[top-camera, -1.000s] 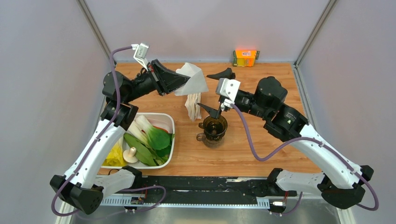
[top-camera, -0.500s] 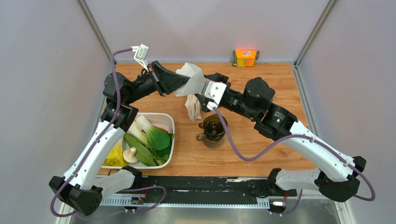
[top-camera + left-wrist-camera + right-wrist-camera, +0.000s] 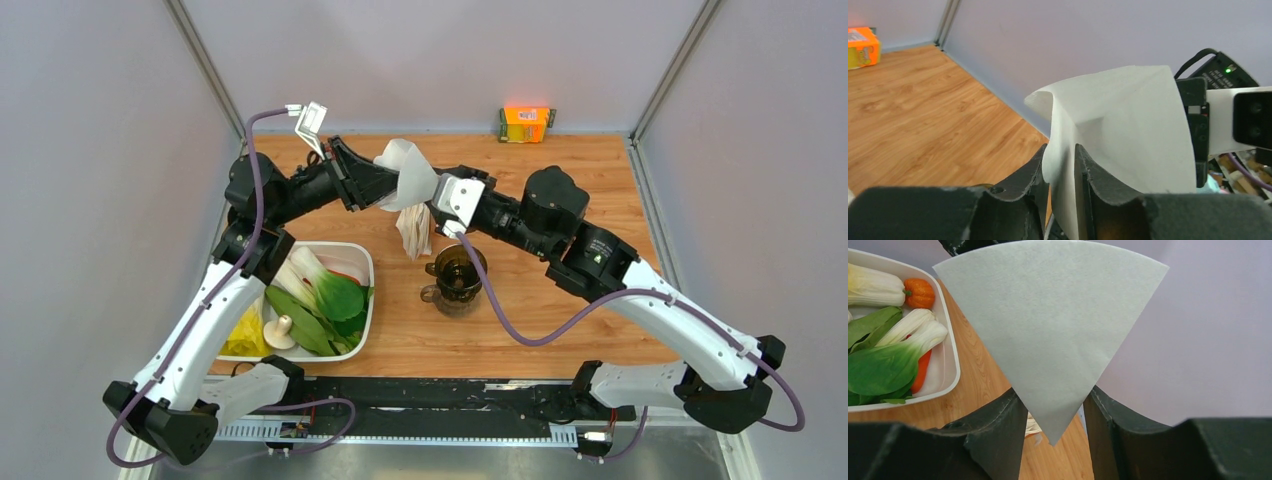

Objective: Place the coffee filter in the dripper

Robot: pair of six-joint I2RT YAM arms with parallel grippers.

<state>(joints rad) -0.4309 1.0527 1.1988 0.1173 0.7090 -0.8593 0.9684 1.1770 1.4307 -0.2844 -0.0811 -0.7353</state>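
The coffee filter point(image 3: 410, 175), a white paper cone, hangs in the air over the back of the table between both grippers. My left gripper point(image 3: 388, 185) comes at it from the left. In the left wrist view its jaws point(image 3: 1060, 146) stand a little apart, with the filter's folded edge point(image 3: 1128, 130) lying loosely between them. My right gripper point(image 3: 432, 195) reaches in from the right. Its fingers point(image 3: 1054, 392) press on both slanted edges of the filter point(image 3: 1053, 325) just above the pointed tip. The dark brown dripper point(image 3: 460, 272) stands on a glass mug, below and in front of the filter.
A clear-wrapped packet of cream filters point(image 3: 413, 232) stands just behind the dripper. A white tray point(image 3: 368, 290) of vegetables lies at the front left. An orange box point(image 3: 527, 123) sits by the back wall.
My right gripper swung left to the filter and closed in on its tip. The left gripper's jaws have loosened around the filter's edge.
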